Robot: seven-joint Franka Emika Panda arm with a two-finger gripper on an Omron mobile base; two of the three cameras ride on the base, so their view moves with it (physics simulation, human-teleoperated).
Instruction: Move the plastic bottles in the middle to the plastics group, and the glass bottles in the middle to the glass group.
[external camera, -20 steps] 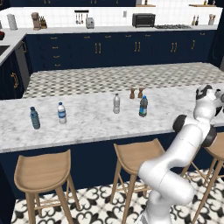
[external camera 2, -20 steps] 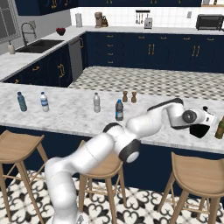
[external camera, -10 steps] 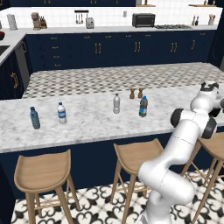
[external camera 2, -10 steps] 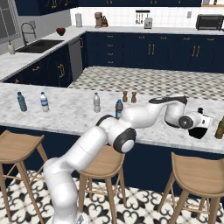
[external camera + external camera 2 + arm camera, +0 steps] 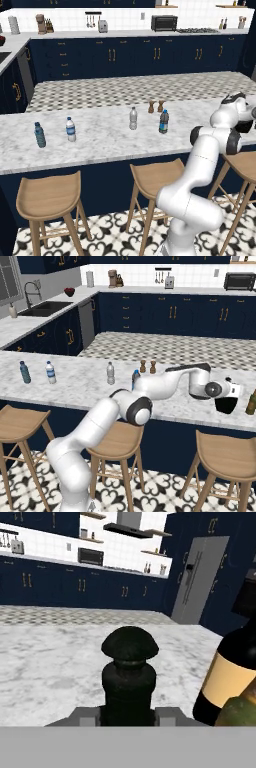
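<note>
The squat, glossy black glass bottle [image 5: 130, 672] is seen at the lower centre of the hand view, its domed cap and short ribbed neck rising straight up between the two finger tips. The two-finger gripper [image 5: 226, 401] is closed on it: the jaws are pressed against the neck from either side, so the bottle is pinched and carried upright, its long axis vertical. In the right base view the black body hangs at the right of the frame, low over the white-veined marble counter [image 5: 80, 386] and just beside a tall olive-green bottle [image 5: 251, 401] at the right edge.

In the hand view, a dark bottle with a tan label [image 5: 230, 677] stands at the right, near the held bottle and slightly ahead of it; this is judged to belong to the glass group. The coming move is judged to turn on this relation: the free marble lies just left of the labelled bottle, and the held bottle's wide round body leaves little room, so a knock is the risk.

The two middle plastic bottles remain on the counter: the clear greyish slim water bottle [image 5: 133, 118] and the dark slim bottle with a blue label [image 5: 163, 121], both smooth and upright, near two small brown shakers [image 5: 155, 106]. Far left, the teal-blue bottle [image 5: 39, 134] and the clear blue-capped bottle [image 5: 71, 129] are set as the plastics group.
</note>
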